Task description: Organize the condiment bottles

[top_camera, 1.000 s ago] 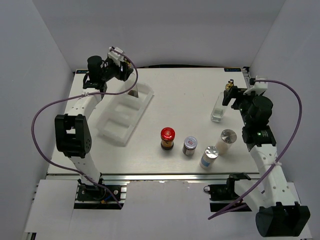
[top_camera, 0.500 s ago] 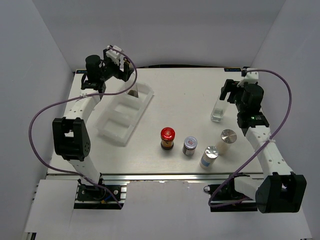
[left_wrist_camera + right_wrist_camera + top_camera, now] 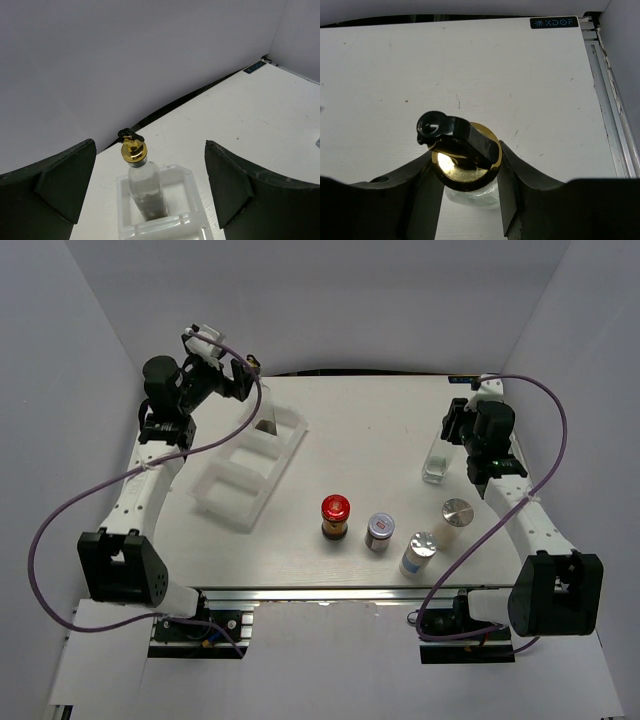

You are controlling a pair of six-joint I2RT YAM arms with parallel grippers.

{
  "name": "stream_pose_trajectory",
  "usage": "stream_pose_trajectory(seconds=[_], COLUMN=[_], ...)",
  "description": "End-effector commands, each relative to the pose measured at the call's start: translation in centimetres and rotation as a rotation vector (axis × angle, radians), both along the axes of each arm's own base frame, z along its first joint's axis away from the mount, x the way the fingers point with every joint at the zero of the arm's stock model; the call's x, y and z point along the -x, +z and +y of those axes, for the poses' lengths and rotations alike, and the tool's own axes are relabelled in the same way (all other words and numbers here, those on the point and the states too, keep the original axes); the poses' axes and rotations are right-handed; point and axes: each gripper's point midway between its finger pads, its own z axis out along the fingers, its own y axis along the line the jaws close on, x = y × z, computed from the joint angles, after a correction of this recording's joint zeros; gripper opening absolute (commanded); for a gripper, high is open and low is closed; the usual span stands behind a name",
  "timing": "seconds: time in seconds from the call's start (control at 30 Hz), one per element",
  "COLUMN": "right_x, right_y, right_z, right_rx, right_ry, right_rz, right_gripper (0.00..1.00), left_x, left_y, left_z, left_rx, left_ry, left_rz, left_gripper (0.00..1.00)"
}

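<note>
- Right gripper [image 3: 466, 161] is clamped on a glass bottle [image 3: 436, 468]; its two fingers press the sides of the gold pourer [image 3: 470, 167], just under the black spout.
- That bottle stands upright on the table [image 3: 370, 430] near the far right edge. Its glass looks clear, and I cannot tell what it holds.
- Nearer the front, in a loose cluster and standing apart from one another, are a white shaker [image 3: 455, 517], a second shaker [image 3: 418, 553], a small silver-lidded jar [image 3: 380, 531] and a red-capped jar [image 3: 335, 517] with dark contents.
- At the far left, the left gripper [image 3: 150, 145] hangs with its fingers spread wide, gripping nothing.
- Below and beyond it, the other gold-topped bottle [image 3: 145, 192] stands upright in the far end compartment of the white stepped tray [image 3: 235, 502]. Its lower part looks dark.
</note>
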Motion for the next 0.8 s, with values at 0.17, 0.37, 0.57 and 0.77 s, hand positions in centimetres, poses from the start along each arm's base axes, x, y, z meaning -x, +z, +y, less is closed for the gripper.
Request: stream_pose_trajectory(seconds=[0.17,0.37,0.57,0.77], right_x=[-1.8,-2.5,-2.7,-1.8], right_y=[3.5,3.3,5.2,10.6], right_z=[-0.2,-0.7,0.9,5.6], right_rx=[0.003,0.020,0.005,-0.023], right_ry=[-0.013,-0.035,0.053,0.225], right_rz=[-0.118,-0.129,-0.178,-0.315], right_gripper=[0.62,0.55,0.00,0.00], left_x=[5.9,10.1,13.9,16.1], left_y=[3.3,1.7,-3.8,-8.7], left_z=[4.0,8.5,13.6,17.3], left_rx=[0.209,0.386,0.643,0.702], left_ry=[0.236,0.480,0.786,1.067], left_rz=[-0.033,-0.013,0.089,0.195], left_gripper=[0.98,0.98,0.98,0.98])
